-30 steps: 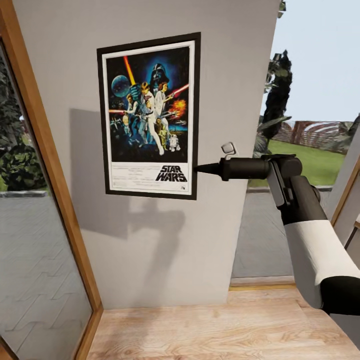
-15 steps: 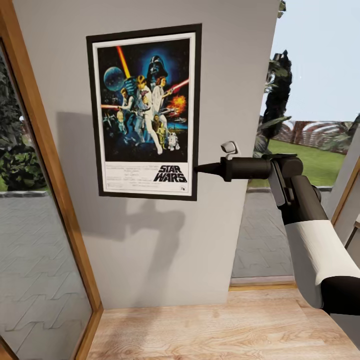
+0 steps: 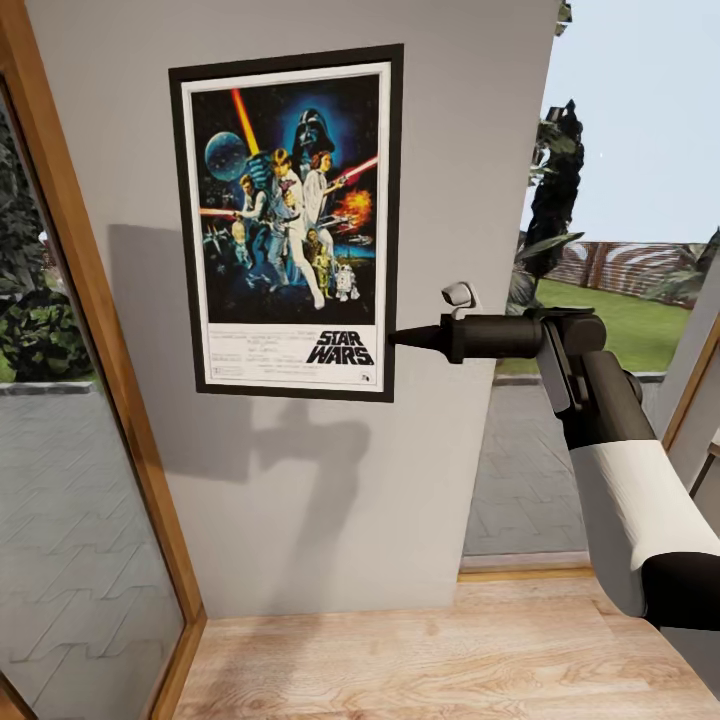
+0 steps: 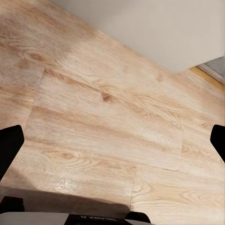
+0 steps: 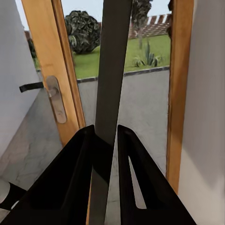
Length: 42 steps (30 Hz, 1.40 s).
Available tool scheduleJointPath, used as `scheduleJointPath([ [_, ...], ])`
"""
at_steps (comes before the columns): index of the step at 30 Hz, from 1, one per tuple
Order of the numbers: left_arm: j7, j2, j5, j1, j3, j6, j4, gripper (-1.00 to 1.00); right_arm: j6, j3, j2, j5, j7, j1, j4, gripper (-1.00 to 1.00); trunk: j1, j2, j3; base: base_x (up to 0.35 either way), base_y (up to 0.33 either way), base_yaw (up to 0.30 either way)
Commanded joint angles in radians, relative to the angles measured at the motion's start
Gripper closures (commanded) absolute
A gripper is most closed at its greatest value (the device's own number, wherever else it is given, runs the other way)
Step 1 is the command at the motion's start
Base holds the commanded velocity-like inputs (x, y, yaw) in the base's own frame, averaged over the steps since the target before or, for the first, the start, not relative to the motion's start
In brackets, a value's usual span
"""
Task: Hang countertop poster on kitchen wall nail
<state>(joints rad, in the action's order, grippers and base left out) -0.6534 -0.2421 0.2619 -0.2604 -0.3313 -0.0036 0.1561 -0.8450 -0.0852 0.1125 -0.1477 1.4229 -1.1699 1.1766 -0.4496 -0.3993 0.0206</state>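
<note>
Item: rectangular black-framed Star Wars film poster (image 3: 288,222), white border, blue-black artwork with figures, red lightsaber, dark helmeted head, "STAR WARS" logo at lower right; upright against pale grey wall (image 3: 300,500), casting shadow to its left

Right gripper (image 3: 395,337): black fingers clamped on poster's right edge near bottom corner; right wrist view shows frame edge-on between them

Left gripper (image 4: 112,140): fingers spread wide, holding nothing, over light wood plank floor (image 4: 103,122)

Surroundings: wood-framed glass door (image 5: 51,79), metal handle
</note>
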Motion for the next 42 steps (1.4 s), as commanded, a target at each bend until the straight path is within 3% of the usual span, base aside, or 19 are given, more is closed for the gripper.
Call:
scheduleJointPath([
  [1,-0.003,0.000,0.005,0.000,0.002,0.000,-0.001,-1.00,-0.011,-0.002,0.001,-0.007,0.000,0.000,0.000,1.00,0.000,-0.001,0.000,0.000,0.000,0.000],
  [26,-0.003,-0.001,0.005,0.000,0.001,0.000,-0.001,-1.00,0.023,-0.007,0.002,-0.007,0.001,0.001,0.037,1.00,0.000,-0.001,0.000,0.008,0.000,0.000],
  [42,-0.002,0.000,0.005,0.000,0.002,0.001,-0.001,-1.00,0.024,-0.005,0.002,-0.004,-0.001,0.001,0.037,1.00,0.000,-0.001,0.000,0.305,0.000,0.000],
])
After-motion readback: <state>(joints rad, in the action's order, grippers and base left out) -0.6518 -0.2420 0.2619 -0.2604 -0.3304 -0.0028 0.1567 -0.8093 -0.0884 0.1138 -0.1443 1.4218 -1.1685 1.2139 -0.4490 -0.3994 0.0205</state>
